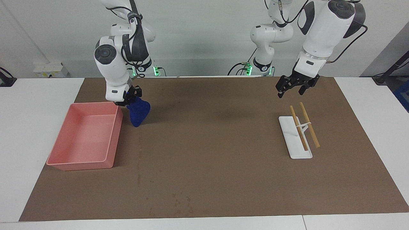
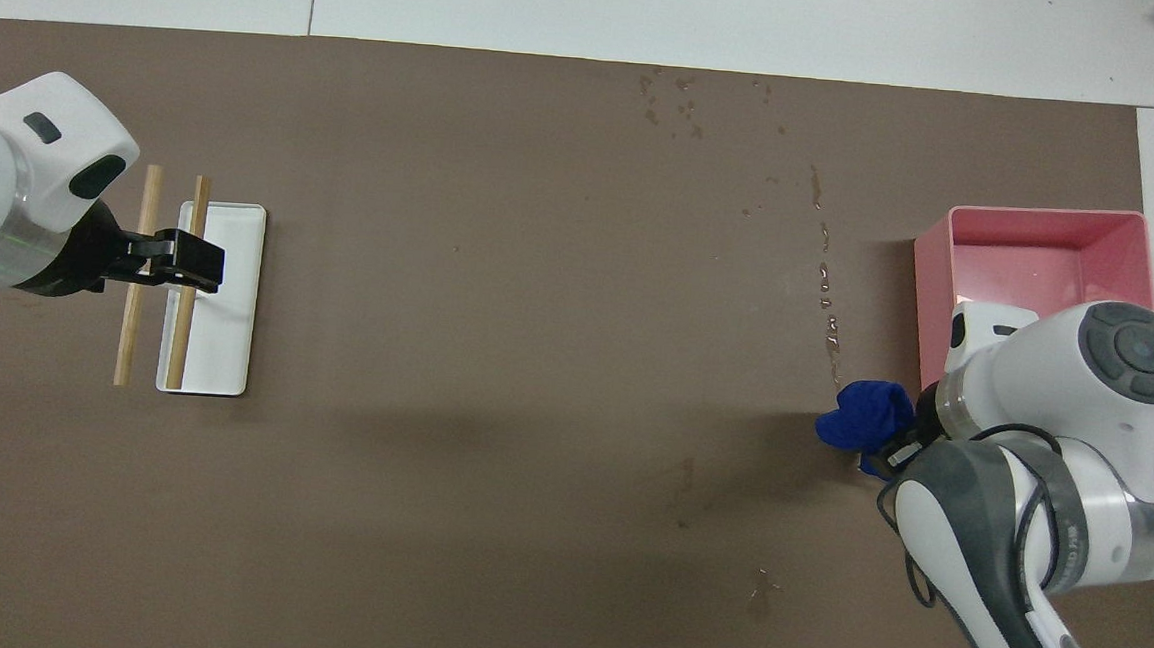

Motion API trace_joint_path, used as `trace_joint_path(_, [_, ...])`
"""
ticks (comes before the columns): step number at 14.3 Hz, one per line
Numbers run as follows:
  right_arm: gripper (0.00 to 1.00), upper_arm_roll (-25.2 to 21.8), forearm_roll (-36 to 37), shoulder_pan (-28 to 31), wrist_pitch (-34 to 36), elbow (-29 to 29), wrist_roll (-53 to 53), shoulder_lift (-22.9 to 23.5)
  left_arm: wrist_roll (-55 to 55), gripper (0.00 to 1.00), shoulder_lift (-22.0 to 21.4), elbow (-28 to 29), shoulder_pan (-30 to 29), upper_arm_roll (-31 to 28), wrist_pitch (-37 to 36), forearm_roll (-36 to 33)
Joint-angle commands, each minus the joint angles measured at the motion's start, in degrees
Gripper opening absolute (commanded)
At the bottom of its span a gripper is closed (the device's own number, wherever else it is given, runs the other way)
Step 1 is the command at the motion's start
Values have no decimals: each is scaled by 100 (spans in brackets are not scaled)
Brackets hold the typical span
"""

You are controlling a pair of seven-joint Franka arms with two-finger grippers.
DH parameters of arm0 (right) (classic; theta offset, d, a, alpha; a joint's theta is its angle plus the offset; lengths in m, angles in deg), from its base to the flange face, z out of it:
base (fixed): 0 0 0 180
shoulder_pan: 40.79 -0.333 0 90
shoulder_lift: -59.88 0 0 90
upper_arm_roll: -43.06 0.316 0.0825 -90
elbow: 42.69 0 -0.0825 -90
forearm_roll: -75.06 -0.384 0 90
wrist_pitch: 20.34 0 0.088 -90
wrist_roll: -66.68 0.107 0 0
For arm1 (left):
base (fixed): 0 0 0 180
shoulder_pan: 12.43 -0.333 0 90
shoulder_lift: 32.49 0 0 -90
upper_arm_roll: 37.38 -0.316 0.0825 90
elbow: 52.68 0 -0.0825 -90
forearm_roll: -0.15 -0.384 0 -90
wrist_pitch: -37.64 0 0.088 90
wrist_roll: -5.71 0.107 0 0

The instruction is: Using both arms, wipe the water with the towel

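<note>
My right claw (image 1: 130, 97) is clamped on the royal-blue towel (image 1: 138, 112), which hangs bunched from it with its tip low over the brown mat (image 1: 211, 150) on the desk (image 1: 35, 127), just beside the pink tray's (image 1: 64, 164) corner nearest the robots. In the overhead view the towel (image 2: 867, 416) sits at about four o'clock, with a trail of water drops (image 2: 825, 289) on the mat at two o'clock. My left claw (image 1: 295, 87) hangs over the mat with its fingers spread and empty, above the white stand (image 1: 292, 140) with two wooden sticks (image 1: 308, 124).
</note>
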State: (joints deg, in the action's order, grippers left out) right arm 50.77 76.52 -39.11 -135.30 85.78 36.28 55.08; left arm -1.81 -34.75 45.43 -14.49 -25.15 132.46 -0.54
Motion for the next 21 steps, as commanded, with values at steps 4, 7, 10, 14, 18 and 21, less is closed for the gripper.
trace_joint_path(4, [0,64,-23,7,-1421,37,430,805,313,100,32,-2,-163,60,-147,-134])
trace_joint_path(7, [0,64,-14,7,-1843,-59,421,937,278,100,111,-142,-322,-141,-208,269])
trace_joint_path(10, [0,55,117,7,-2293,-348,203,1148,418,100,138,-310,545,-1167,-253,280])
trace_joint_path(14, [0,46,442,174,-2311,-823,-421,1368,919,100,6,-196,699,-1479,-270,271])
trace_joint_path(18, [0,55,670,210,-2337,-1297,-458,1613,937,100,15,-204,162,-970,-253,271])
trace_joint_path(21, [0,55,671,140,-2714,-1536,-414,1957,946,100,15,-327,127,-943,-375,236])
